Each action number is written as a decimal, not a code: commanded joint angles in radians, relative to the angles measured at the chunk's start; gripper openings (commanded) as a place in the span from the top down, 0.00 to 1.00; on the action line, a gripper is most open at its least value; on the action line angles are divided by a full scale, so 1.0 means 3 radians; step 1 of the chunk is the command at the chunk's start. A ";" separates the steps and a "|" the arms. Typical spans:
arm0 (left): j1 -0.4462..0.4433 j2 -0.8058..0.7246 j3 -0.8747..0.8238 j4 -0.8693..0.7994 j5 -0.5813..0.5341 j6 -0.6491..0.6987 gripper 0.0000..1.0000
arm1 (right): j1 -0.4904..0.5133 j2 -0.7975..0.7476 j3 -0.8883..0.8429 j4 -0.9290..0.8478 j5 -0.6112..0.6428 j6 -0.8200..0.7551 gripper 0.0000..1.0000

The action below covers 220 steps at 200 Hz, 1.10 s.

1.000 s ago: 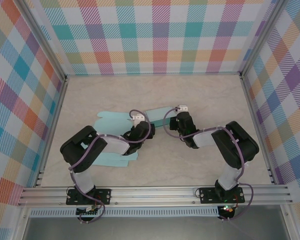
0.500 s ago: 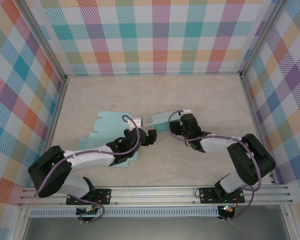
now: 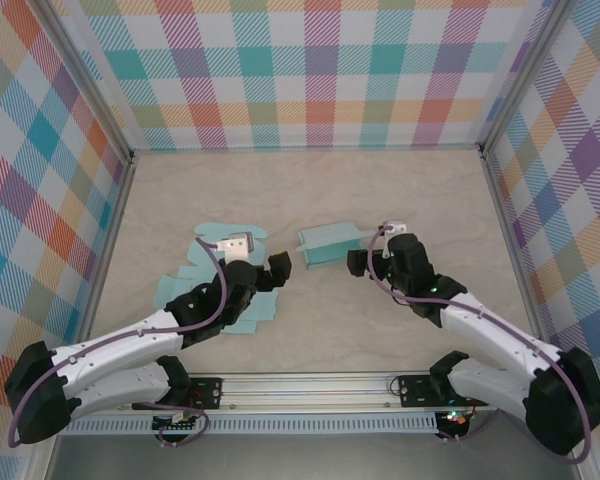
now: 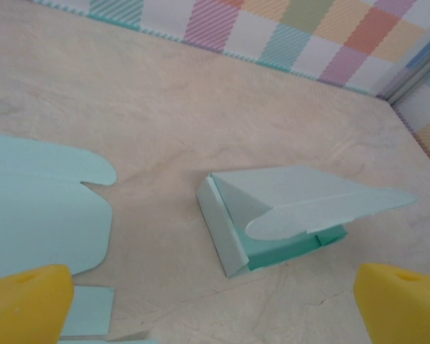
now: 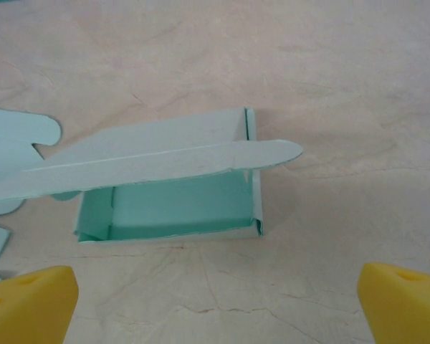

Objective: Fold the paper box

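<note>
On marbled table (image 3: 410,190), near its middle, let go of paper box (image 3: 330,243), spread left gripper (image 3: 277,268) and right gripper (image 3: 362,262) wide, backed off nearward, leaving lid flap (image 5: 165,161) ajar, likely unfinished.

There is one folded teal paper box (image 3: 330,245), near the middle of the one table (image 3: 310,190). There is one flat, unfolded teal paper cutout (image 3: 177,292), toward the table's left edge. Two robot arms reach in from the near edge, each with one gripper: left gripper (image 3: 273,270), right gripper (image 3: 360,260).
</note>
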 commanded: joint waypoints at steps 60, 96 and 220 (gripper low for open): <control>0.0618 0.0950 0.1041 -0.0054 0.0619 0.0357 0.00 | -0.0200 0.1018 0.1505 -0.1177 -0.0114 0.0001 0.00; 0.0822 0.1735 0.1631 -0.0323 0.0965 0.0302 0.00 | -0.0448 0.1584 0.1858 -0.1252 -0.0438 0.0027 0.00; 0.0828 0.2875 0.1856 -0.0485 0.1108 0.0250 0.07 | -0.0663 0.2296 0.1726 -0.1157 -0.1109 0.0049 0.01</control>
